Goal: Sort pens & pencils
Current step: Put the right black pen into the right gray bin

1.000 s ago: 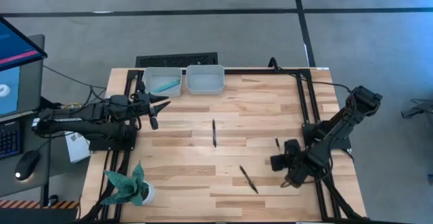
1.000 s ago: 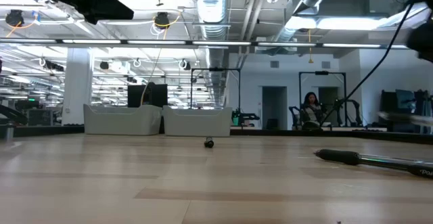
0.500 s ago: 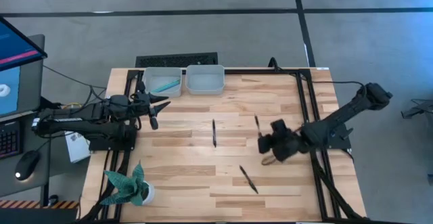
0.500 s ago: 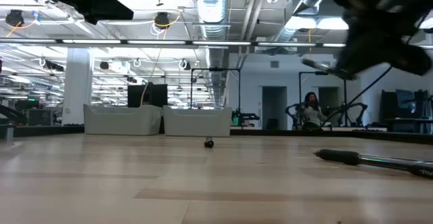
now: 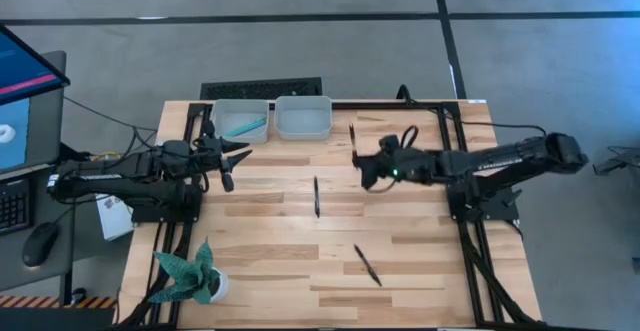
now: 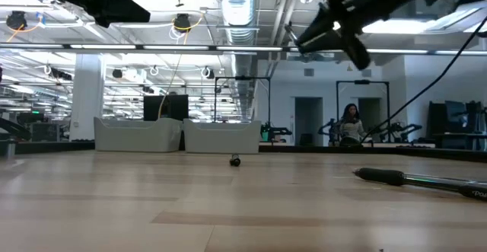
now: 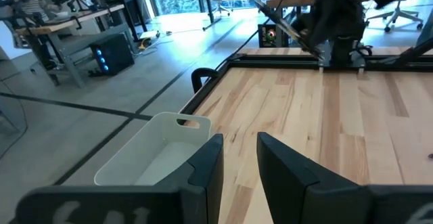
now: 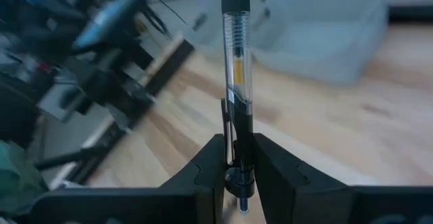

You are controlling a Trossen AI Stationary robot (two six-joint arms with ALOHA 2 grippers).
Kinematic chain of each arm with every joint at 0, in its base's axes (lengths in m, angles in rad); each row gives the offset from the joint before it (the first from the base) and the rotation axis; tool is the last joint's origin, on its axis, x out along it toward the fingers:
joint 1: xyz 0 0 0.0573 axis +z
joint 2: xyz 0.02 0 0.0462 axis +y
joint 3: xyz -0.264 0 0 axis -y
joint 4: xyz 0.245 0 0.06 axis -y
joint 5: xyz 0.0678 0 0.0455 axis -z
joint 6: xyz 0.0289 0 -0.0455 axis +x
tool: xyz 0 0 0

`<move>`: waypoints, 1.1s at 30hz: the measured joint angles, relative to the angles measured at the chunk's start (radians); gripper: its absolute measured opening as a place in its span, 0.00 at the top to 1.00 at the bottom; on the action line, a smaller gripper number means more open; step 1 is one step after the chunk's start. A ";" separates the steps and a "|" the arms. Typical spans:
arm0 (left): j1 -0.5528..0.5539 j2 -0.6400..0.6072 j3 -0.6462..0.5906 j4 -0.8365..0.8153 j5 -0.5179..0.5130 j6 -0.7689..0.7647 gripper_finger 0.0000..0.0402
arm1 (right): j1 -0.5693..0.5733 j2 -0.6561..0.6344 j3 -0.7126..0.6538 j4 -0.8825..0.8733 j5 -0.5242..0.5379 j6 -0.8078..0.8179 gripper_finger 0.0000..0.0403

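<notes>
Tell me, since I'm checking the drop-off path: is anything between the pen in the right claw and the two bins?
Nothing visible. The right claw holds a black pen above bare table, right of the empty bin. The left claw waits near the other bin, off that path.

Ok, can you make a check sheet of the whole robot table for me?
Surface: wooden table, bare wood around the things.
Job's things: teal pencil in the left bin; right bin looks empty; two black pens lying on the wood; third black pen carried.
Clutter: potted plant at a near corner.
Pincers: right pincer shut on the pen; left pincer open, waiting beside the bins.
Cables: one loops behind the right pincer.
Surroundings: monitor, mouse; a person far off.
</notes>
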 joint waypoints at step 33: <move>0.001 0.000 0.000 0.000 -0.184 -0.025 0.80 | -0.599 0.444 0.733 -0.294 -0.590 -0.796 0.78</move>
